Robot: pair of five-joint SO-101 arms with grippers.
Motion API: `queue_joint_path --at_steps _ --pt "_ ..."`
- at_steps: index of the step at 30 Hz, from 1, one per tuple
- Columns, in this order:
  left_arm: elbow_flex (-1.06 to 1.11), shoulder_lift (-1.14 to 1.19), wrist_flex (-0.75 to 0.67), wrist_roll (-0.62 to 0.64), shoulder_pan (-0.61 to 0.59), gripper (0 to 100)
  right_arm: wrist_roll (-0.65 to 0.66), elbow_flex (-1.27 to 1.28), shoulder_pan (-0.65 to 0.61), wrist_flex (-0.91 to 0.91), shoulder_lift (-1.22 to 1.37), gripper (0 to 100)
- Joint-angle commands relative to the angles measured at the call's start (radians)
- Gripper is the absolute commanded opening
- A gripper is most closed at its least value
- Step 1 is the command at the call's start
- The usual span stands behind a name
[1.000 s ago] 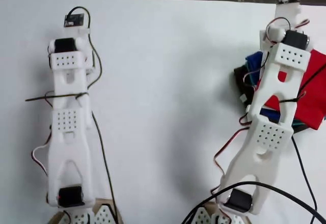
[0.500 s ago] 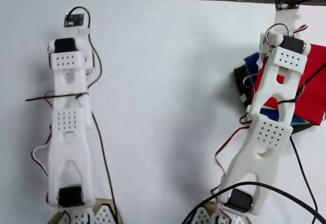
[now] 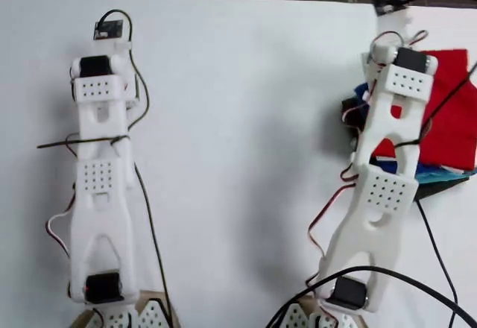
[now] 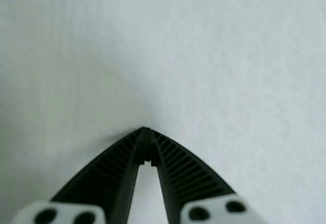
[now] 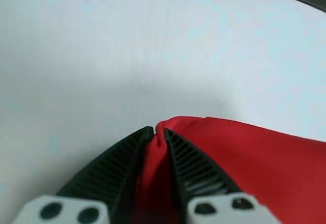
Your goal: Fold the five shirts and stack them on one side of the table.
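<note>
My right hand [image 5: 154, 131] has shifted inward over the table [image 3: 238, 82], pinched closed on the red shirt [image 5: 244, 158] edge; draw slowly, keeping cloth flat.

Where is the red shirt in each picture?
High view: red shirt at the right edge, on top of the pile, beside the right arm.
Right wrist view: pinched in the right gripper.
Left wrist view: the left gripper, shut, over the table.
Shared landmark: the white table.

Left fingers [image 4: 178, 165] closed; right fingers [image 5: 193, 168] clamp red shirt [image 5: 254, 158]
</note>
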Motion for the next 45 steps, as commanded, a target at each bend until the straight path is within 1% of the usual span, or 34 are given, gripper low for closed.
queue_joint_path --at_steps 1,5,12,14,17,19,21,24,28,30,33,35,38,40,42,45 --pt "-0.031 -0.003 -0.026 0.006 -0.009 3 0.011 -0.034 -0.062 0.018 -0.073 2.2" --pt "-0.031 -0.003 -0.026 0.006 -0.009 3 0.009 -0.028 -0.056 0.021 -0.077 2.3" --pt "-0.031 -0.003 -0.026 0.006 -0.009 3 0.011 -0.035 -0.021 0.133 -0.088 3.7" --pt "-0.031 -0.003 -0.026 0.006 -0.009 3 0.012 -0.052 -0.016 0.186 -0.105 9.1" --pt "-0.031 -0.003 -0.026 0.006 -0.009 3 0.009 -0.089 -0.016 0.272 -0.139 21.4" --pt "-0.031 -0.003 -0.026 0.006 -0.009 3 0.008 -0.13 -0.016 0.315 -0.166 27.8" --pt "-0.031 -0.003 -0.026 0.006 -0.009 3 0.005 -0.18 -0.016 0.344 -0.194 30.6" --pt "-0.031 -0.003 -0.026 0.006 -0.009 3 0.005 -0.272 -0.016 0.401 -0.249 30.0" --pt "-0.031 -0.003 -0.026 0.005 -0.009 3 0.006 -0.414 -0.036 0.524 -0.346 30.0" --pt "-0.031 -0.008 -0.026 0.002 -0.009 3 0.005 -0.443 -0.031 0.538 -0.398 30.0" --pt "-0.033 -0.021 -0.017 0.0 -0.015 3 0.0 -0.445 0.013 0.541 -0.499 30.0" --pt "-0.033 -0.061 -0.003 -0.011 -0.014 3 -0.063 -0.445 0.039 0.541 -0.575 30.0" --pt "-0.033 -0.178 0.031 -0.114 0.023 3 -0.239 -0.439 0.077 0.542 -0.69 30.0" --pt "-0.031 -0.276 0.072 -0.21 0.06 3 -0.321 -0.411 0.097 0.542 -0.757 29.7" --pt "-0.031 -0.364 0.095 -0.276 0.087 3 -0.311 -0.356 0.113 0.542 -0.819 28.5" --pt "-0.031 -0.468 0.095 -0.298 0.091 3 -0.269 -0.21 0.131 0.544 -0.921 24.8"
